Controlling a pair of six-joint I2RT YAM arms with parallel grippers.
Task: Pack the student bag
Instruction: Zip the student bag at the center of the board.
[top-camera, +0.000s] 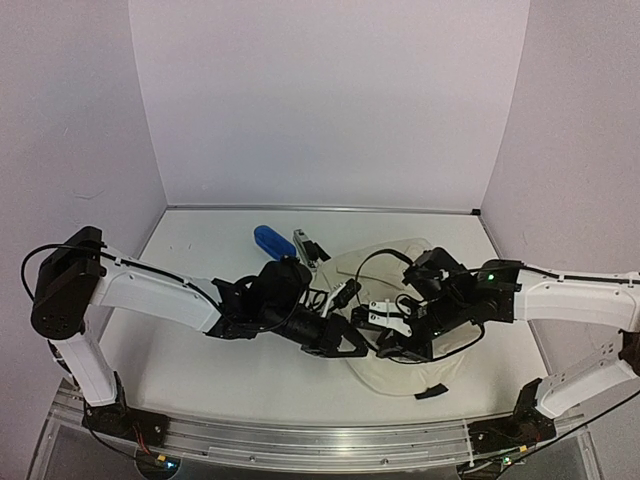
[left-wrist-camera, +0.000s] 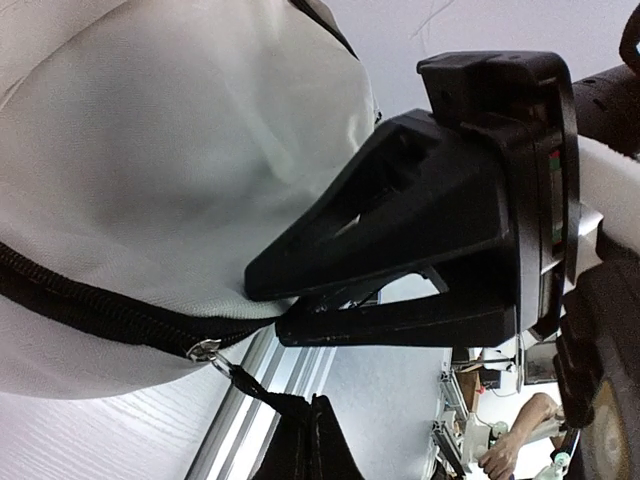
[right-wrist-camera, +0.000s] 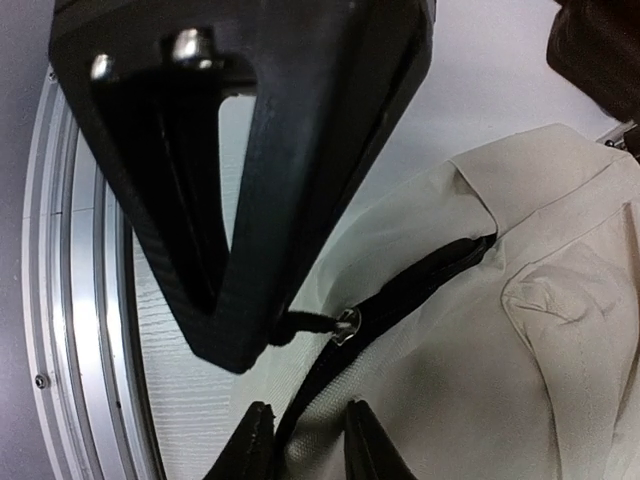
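Observation:
The student bag (top-camera: 420, 372) lies as a cream fabric heap at the table's middle right, with both grippers meeting at its left edge. My left gripper (left-wrist-camera: 312, 425) is shut on the black cord of the zipper pull (left-wrist-camera: 250, 388), which hangs from the metal slider (left-wrist-camera: 205, 350). In the right wrist view the same slider (right-wrist-camera: 347, 323) sits on the black zipper line, the left gripper (right-wrist-camera: 245, 345) pulling its cord. My right gripper (right-wrist-camera: 308, 442) straddles the zipper just below the slider, its fingers closing on the bag's (right-wrist-camera: 500, 350) cream fabric. The bag's inside is hidden.
A blue object (top-camera: 268, 240) and a small grey-and-black item (top-camera: 308, 247) lie left of the bag's far end, toward the back wall. An aluminium rail (top-camera: 300, 442) runs along the near table edge. A black strap tab (top-camera: 432, 392) sticks out at the bag's near side.

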